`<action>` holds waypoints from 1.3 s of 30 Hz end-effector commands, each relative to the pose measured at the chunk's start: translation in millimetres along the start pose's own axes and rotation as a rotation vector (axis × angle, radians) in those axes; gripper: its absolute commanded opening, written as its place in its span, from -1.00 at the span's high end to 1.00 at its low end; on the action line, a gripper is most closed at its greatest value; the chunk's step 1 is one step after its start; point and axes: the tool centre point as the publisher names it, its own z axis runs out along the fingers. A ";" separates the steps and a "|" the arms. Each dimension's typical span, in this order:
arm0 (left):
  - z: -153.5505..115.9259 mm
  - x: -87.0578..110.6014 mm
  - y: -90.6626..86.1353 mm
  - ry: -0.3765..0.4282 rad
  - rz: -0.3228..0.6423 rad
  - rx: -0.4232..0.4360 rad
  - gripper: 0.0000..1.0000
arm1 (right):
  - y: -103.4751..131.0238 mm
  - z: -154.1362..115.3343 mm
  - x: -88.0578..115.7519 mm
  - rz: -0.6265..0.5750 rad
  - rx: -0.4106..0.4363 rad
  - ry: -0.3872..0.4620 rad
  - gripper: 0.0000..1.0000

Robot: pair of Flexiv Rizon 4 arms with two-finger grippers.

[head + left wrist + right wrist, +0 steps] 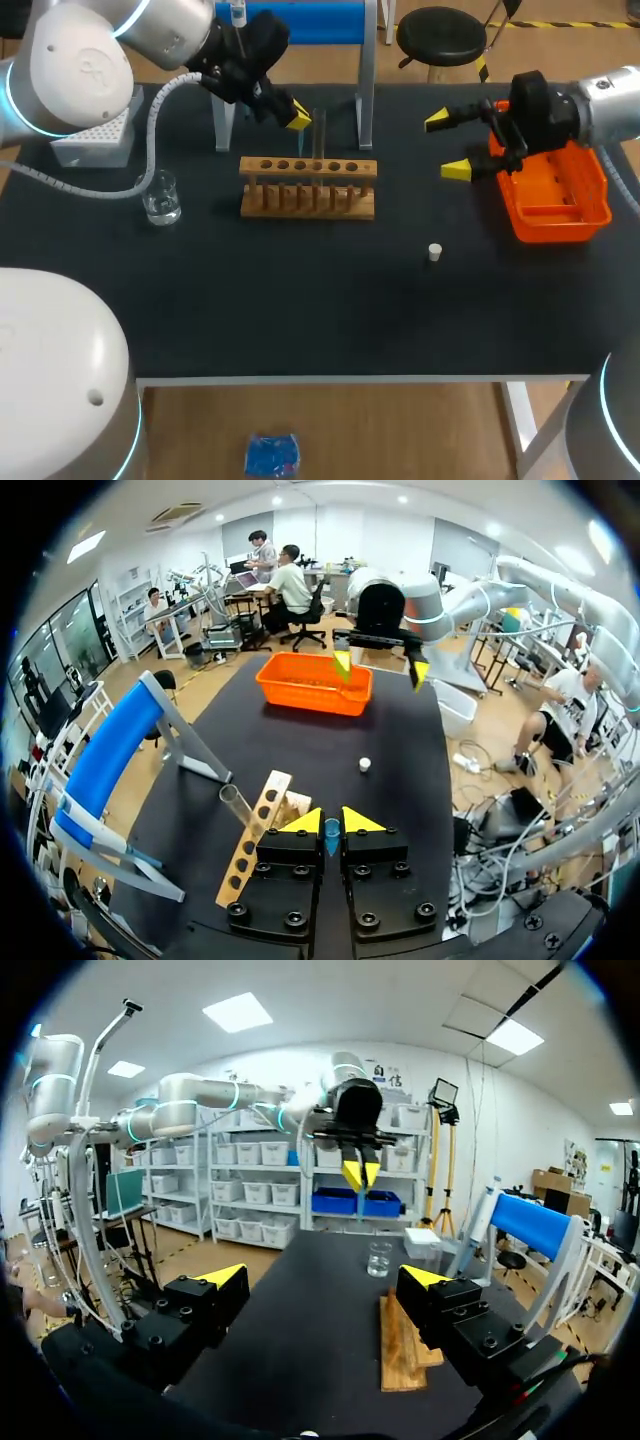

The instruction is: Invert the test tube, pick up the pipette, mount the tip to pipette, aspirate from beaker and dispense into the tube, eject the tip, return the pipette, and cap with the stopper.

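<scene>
A glass test tube [318, 135] stands upright in the wooden rack [308, 186], just right of my left gripper [298, 118]. That gripper hangs over the rack's back edge and is shut, and only a thin blue sliver shows between its fingertips [303, 823]. From the left wrist the tube [237, 802] sticks out of the rack [250, 845] beside the fingers, not between them. My right gripper [455, 145] stands wide open at the left end of the orange tray [555, 200], holding nothing. The white stopper [435, 252] lies on the mat. The pipette [238, 12] hangs on the blue stand [300, 20].
A glass beaker [161, 197] of clear liquid sits left of the rack. A pale tip box [95, 135] is at the back left under my left arm. The stand's metal legs [366, 110] rise behind the rack.
</scene>
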 end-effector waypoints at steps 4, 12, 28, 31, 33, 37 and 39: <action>-0.7 -0.7 -0.8 0.002 -0.001 -0.005 1.00 | 5.7 39.5 8.0 0.006 -0.012 0.020 -1.00; -0.7 -0.7 -0.8 0.002 -0.001 -0.005 1.00 | 13.0 80.0 8.4 0.026 -0.038 0.035 -1.00; -0.7 -0.7 -0.8 0.002 -0.001 -0.005 1.00 | 15.6 136.4 10.1 0.056 -0.086 0.050 -1.00; -0.7 -0.7 -0.8 0.002 -0.001 -0.005 1.00 | 16.9 146.3 6.0 0.057 -0.093 0.050 -1.00; -0.7 -0.7 -0.8 0.002 -0.001 -0.005 1.00 | 18.2 151.7 3.4 0.053 -0.096 0.050 -1.00; -0.7 -0.7 -0.8 0.002 -0.001 -0.005 1.00 | 20.9 159.6 -2.7 0.053 -0.116 0.051 -1.00; -0.7 -0.7 -0.8 0.002 -0.001 -0.005 1.00 | 22.1 163.4 -5.1 0.054 -0.126 0.050 -1.00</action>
